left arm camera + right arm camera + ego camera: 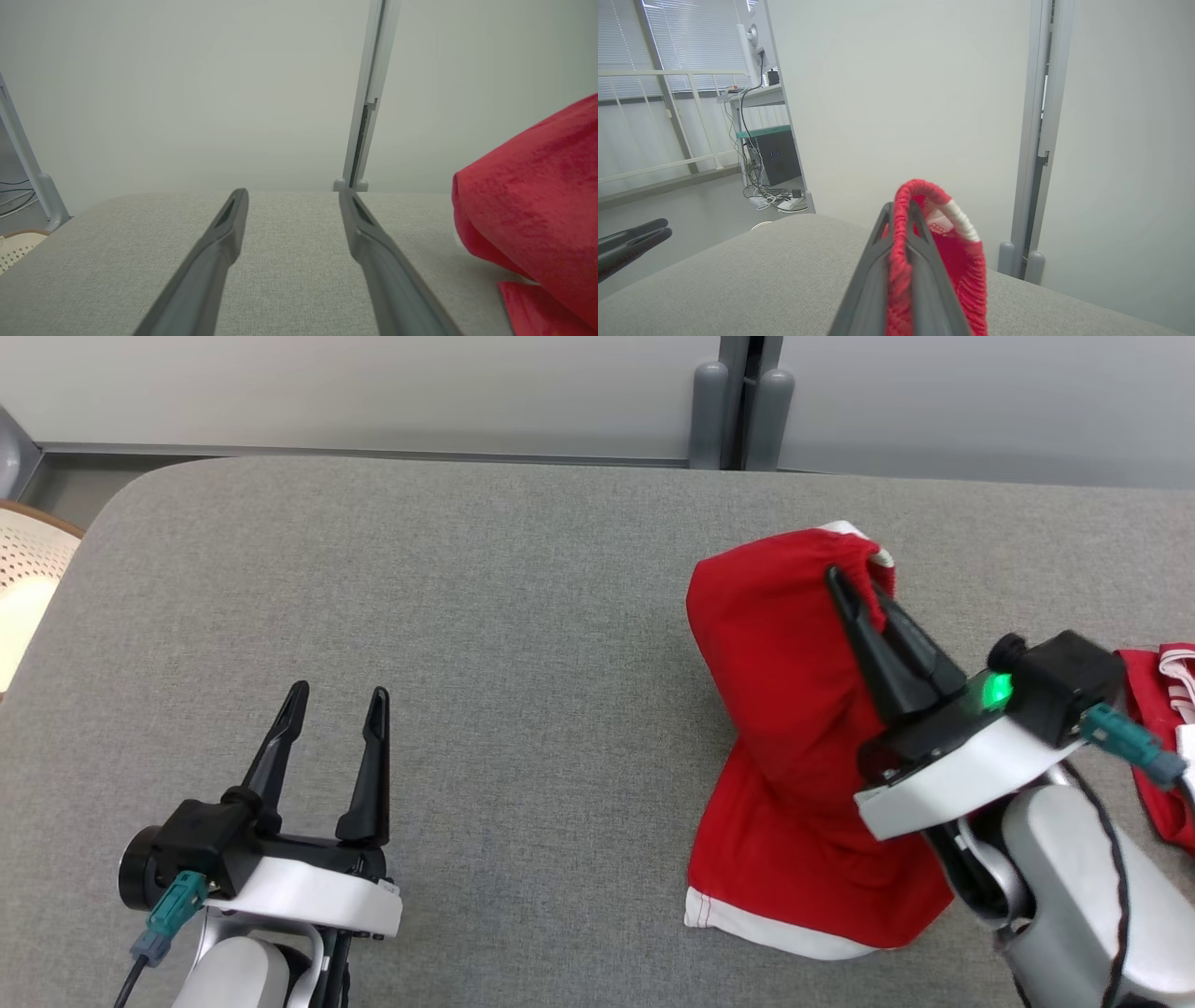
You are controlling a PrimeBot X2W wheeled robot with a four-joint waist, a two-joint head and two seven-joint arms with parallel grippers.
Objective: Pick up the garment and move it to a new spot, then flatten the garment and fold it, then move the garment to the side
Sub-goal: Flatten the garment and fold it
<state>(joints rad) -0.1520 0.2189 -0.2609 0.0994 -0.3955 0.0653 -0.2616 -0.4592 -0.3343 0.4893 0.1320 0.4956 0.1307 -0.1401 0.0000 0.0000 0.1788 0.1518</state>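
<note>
Indoors, grey fabric table (pixel 523 616) meets pale wall (pixel 373 383); right hand (pixel 854 581) pinches garment (pixel 775 709), left hand (pixel 338 693) gapes.

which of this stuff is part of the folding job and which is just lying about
In the job: red garment, right gripper shut on its waistband, left gripper open.
Lying about: second red cloth at right edge, pale perforated object at left edge.

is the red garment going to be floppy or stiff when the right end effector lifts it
Probably floppy: the red garment drapes in soft folds from the right end effector, its hem on the table. Likely light, since a pinch on the gathered waistband holds it up. The ribbed band should resist slipping.
</note>
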